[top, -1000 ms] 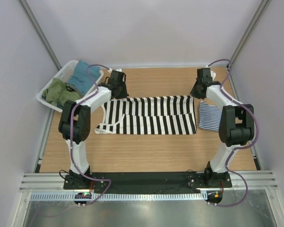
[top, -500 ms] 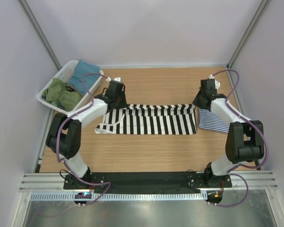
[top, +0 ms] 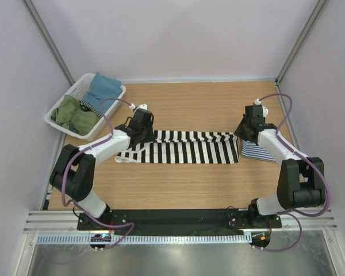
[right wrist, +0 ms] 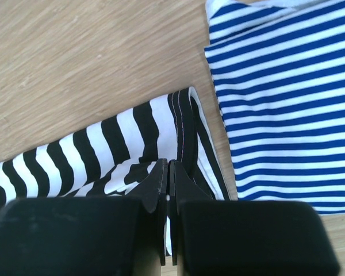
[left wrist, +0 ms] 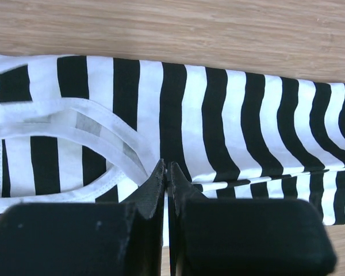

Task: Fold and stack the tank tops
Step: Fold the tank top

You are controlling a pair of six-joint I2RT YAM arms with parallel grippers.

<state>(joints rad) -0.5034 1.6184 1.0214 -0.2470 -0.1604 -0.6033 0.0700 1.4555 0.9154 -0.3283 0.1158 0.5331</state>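
Observation:
The broad black-and-white striped tank top point(top: 190, 148) lies across the table's middle, its far edge lifted and drawn forward over itself. My left gripper point(top: 142, 133) is shut on its far edge at the strap end; in the left wrist view point(left wrist: 167, 168) cloth shows between the fingertips. My right gripper point(top: 245, 131) is shut on the far edge at the hem corner, also in the right wrist view point(right wrist: 168, 165). The thin navy-and-white striped tank top point(top: 256, 150) lies folded at the right, partly under the right arm, and shows in the right wrist view point(right wrist: 276, 98).
A white slatted basket point(top: 75, 125) with teal and green clothes stands at the far left corner. Grey walls with metal posts close in the table on three sides. Bare wood lies behind and in front of the striped top.
Both grippers moved toward the near side, dragging the far edge of the black-and-white top over itself; the visible cloth has narrowed into a folded strip.

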